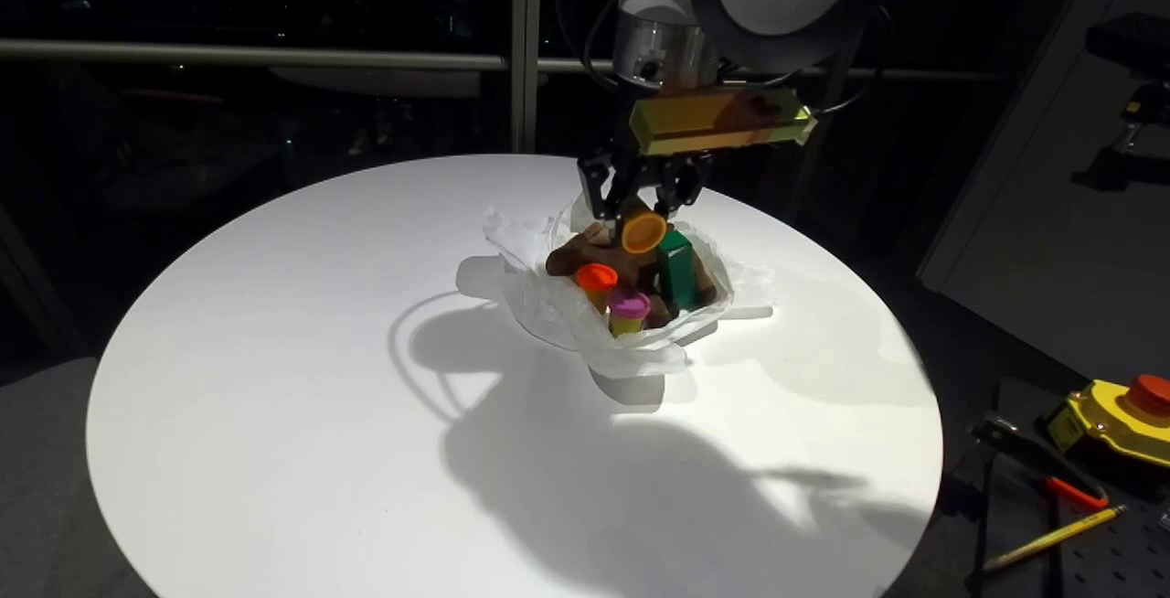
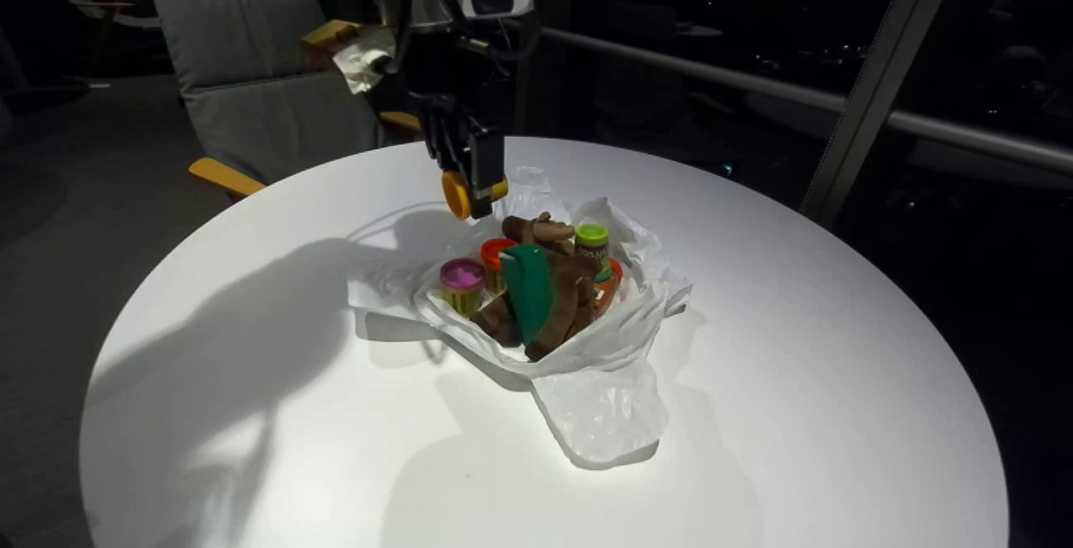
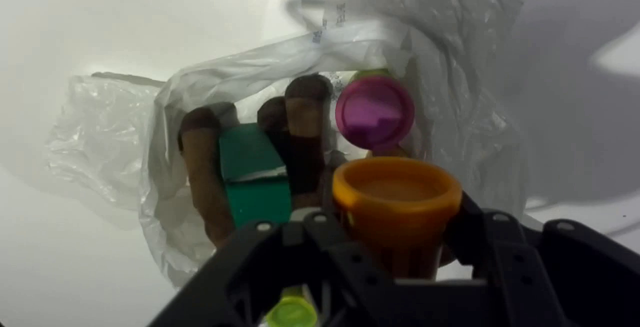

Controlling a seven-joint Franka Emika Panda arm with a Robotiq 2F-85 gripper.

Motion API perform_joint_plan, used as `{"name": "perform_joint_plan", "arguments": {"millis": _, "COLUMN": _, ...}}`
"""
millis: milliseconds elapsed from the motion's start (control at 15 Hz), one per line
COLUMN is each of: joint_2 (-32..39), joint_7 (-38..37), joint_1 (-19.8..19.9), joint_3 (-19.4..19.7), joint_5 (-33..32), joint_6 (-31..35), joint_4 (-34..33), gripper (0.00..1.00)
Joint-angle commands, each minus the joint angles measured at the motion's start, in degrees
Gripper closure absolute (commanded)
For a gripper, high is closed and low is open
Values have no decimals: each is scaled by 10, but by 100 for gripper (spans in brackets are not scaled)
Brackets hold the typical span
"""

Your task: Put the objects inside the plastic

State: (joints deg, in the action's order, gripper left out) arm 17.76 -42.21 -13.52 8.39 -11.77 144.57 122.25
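Your end effector [image 1: 640,217] grips the orange-lidded tub [image 3: 397,212] from both sides and holds it above the plastic bag [image 1: 553,315], which gapes upward on the bench [image 1: 274,397]. The coming move turns on that line: the bag lies below, so you likely need mostly a descent, then a release. Mind the tub's tilt: it is tipped over, not upright; in an exterior view its lid [image 2: 455,195] faces left, its long axis close to level. In an exterior view the green block [image 1: 676,271] stands to its right, while the red-lidded tub [image 1: 597,279] and magenta-lidded tub [image 1: 629,307] sit lower, on its near side. It could roll off those, so keep your drop well within the bag.
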Motion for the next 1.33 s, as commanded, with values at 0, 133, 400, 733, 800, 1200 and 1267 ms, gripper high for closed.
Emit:
{"name": "perform_joint_plan", "arguments": {"millis": 0, "joint_2": 51, "joint_7": -13, "joint_1": 15, "joint_3": -3, "joint_5": -15, "joint_6": -22, "joint_4": -67, "gripper": 76}}
{"name": "perform_joint_plan", "arguments": {"millis": 133, "joint_2": 73, "joint_7": -27, "joint_1": 10, "joint_3": 10, "joint_5": -35, "joint_6": -31, "joint_4": -88, "gripper": 76}}
{"name": "perform_joint_plan", "arguments": {"millis": 400, "joint_2": 104, "joint_7": -40, "joint_1": 5, "joint_3": 21, "joint_5": -59, "joint_6": -57, "joint_4": -119, "gripper": 46}}
{"name": "perform_joint_plan", "arguments": {"millis": 733, "joint_2": 118, "joint_7": -40, "joint_1": 5, "joint_3": 20, "joint_5": -67, "joint_6": -80, "joint_4": -149, "gripper": 0}}
{"name": "perform_joint_plan", "arguments": {"millis": 800, "joint_2": 119, "joint_7": -41, "joint_1": 6, "joint_3": 20, "joint_5": -67, "joint_6": -82, "joint_4": -153, "gripper": 0}}
{"name": "perform_joint_plan", "arguments": {"millis": 1200, "joint_2": 75, "joint_7": -133, "joint_1": -10, "joint_3": 41, "joint_5": -88, "joint_6": -78, "joint_4": -139, "gripper": 0}}
{"name": "perform_joint_plan", "arguments": {"millis": 1267, "joint_2": 59, "joint_7": -149, "joint_1": -10, "joint_3": 40, "joint_5": -91, "joint_6": -73, "joint_4": -121, "gripper": 0}}
